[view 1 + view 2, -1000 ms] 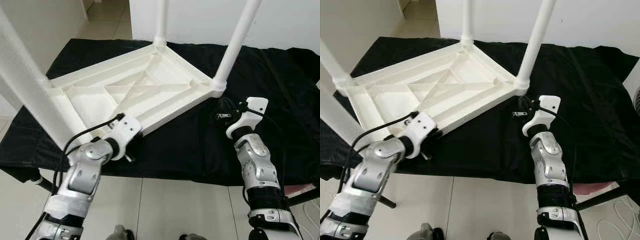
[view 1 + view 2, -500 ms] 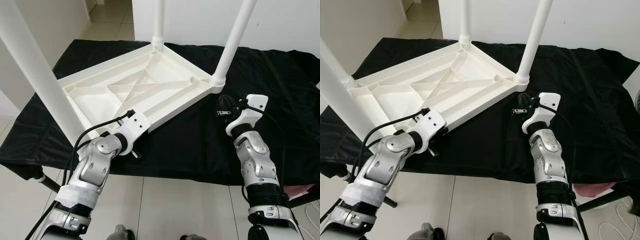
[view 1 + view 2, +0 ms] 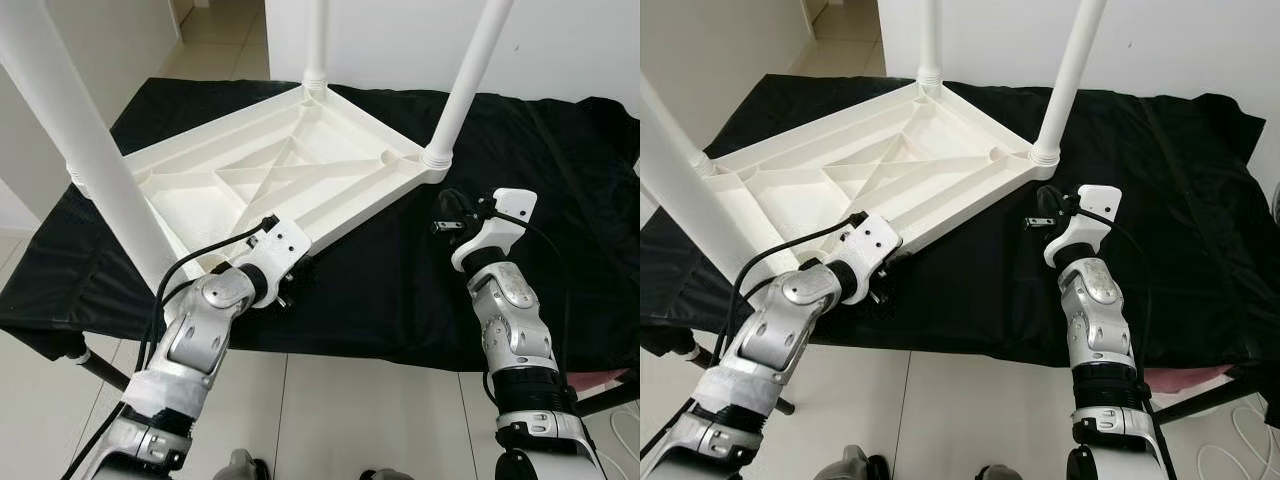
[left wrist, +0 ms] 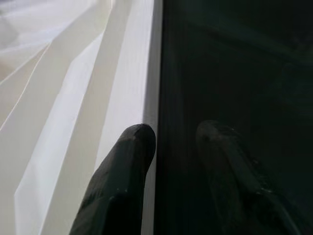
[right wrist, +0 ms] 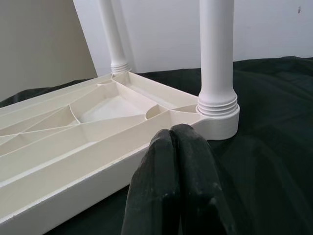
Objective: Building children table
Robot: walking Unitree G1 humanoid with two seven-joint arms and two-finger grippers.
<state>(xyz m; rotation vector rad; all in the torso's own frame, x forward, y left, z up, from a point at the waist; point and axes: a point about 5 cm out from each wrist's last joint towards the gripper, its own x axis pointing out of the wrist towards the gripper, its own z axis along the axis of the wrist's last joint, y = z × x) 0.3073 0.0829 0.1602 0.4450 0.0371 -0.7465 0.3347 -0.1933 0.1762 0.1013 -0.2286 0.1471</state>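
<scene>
A white plastic children's table (image 3: 270, 180) lies upside down on a black cloth (image 3: 400, 290), its ribbed underside facing up. White legs stand up from its corners, one at the right (image 3: 465, 80), one at the back (image 3: 316, 40) and a near one at the left (image 3: 90, 170). My left gripper (image 4: 176, 129) is open at the table's near rim. One finger (image 4: 132, 156) is over the white edge and the other is over the cloth. My right gripper (image 5: 175, 134) is shut on nothing, just short of the right leg's corner socket (image 5: 217, 115).
The cloth-covered surface ends at a front edge (image 3: 380, 355) close to my arms, with pale floor tiles (image 3: 350, 420) below. A white wall (image 3: 570, 40) stands behind. Something pink (image 3: 1185, 378) lies low at the right. Bare cloth stretches right of the table.
My left gripper has slid to the right along the table's near rim. The right arm has stayed put. The camera shifted a little a second ago.
</scene>
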